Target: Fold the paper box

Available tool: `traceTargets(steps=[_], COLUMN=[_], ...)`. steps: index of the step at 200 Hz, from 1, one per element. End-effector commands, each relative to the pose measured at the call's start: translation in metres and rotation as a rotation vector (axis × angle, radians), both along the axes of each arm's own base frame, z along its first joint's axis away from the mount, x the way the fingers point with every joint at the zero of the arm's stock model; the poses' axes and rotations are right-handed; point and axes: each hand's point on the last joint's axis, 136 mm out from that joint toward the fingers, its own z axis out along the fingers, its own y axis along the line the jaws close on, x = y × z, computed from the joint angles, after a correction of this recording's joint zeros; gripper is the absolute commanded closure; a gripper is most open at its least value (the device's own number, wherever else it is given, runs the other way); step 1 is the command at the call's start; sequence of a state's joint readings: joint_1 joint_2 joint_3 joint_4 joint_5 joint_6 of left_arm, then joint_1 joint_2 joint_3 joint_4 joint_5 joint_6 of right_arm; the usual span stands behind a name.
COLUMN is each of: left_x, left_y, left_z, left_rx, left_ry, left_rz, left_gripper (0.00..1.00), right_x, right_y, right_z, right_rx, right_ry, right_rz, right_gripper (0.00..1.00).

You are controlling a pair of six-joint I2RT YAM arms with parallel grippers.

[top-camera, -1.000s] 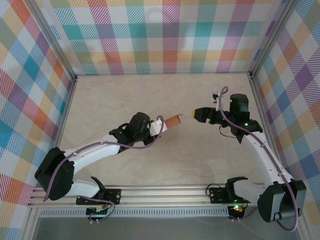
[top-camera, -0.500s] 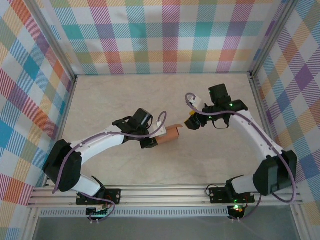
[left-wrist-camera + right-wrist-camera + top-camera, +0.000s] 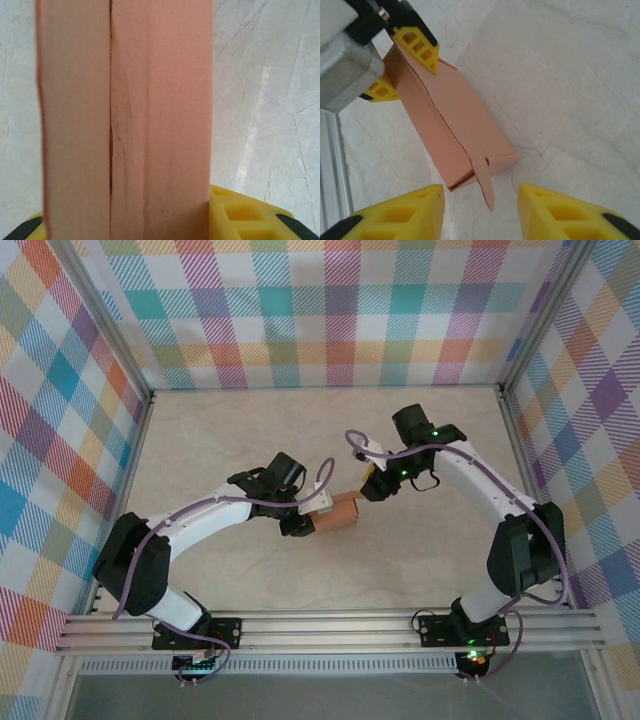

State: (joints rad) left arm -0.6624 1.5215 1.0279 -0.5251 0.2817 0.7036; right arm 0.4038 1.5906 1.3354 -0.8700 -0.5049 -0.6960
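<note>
Pale marbled surface [image 3: 250, 570], with the salmon paper box [image 3: 343, 510] around the middle of it, folded into a long box shape. The left claw [image 3: 318, 515] is clamped on its left end. The right claw [image 3: 480, 200] sits just off the right end, fingers apart and not touching it. One small tab [image 3: 485, 182] sticks out there.

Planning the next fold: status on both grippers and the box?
Left gripper clamped on salmon-orange card box. Right gripper open, facing its loose end tab, not touching. Nothing in the way.
</note>
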Motion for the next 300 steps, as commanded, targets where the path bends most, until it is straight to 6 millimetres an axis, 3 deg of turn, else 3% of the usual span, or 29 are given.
traceTargets(steps=[1,39,80,125,155,202,252,300], left_x=[-0.003,-0.004,-0.005,-0.004,0.002,0.011,0.012,0.010], left_y=[-0.002,-0.003,-0.004,-0.004,-0.007,-0.011,-0.011,-0.014], left_z=[0.001,-0.003,-0.005,-0.005,-0.007,-0.004,-0.007,-0.008], left_rx=[-0.009,-0.005,-0.005,-0.008,-0.022,-0.066,-0.065,-0.072], left_ry=[0.033,0.054,0.066,0.070,0.059,0.041,0.055,0.058], left_rz=[-0.022,-0.022,-0.021,-0.013,0.018,0.097,0.118,0.106], left_gripper=[0.79,0.79,0.79,0.78,0.78,0.78,0.78,0.77], right_x=[-0.001,0.000,-0.003,-0.004,0.004,0.024,0.017,0.020], right_y=[0.006,0.009,0.010,0.010,0.009,0.024,0.040,0.024], right_z=[0.003,-0.004,-0.011,-0.013,-0.015,-0.010,-0.009,-0.019], right_rx=[0.010,-0.004,-0.019,-0.025,-0.045,-0.016,0.048,0.114], right_ry=[-0.002,0.017,0.029,0.039,0.026,-0.038,-0.076,-0.082], right_rz=[0.040,0.045,0.054,0.055,-0.002,-0.243,-0.455,-0.691], right_gripper=[0.61,0.76,0.78,1.00,1.00,1.00,1.00,1.00])
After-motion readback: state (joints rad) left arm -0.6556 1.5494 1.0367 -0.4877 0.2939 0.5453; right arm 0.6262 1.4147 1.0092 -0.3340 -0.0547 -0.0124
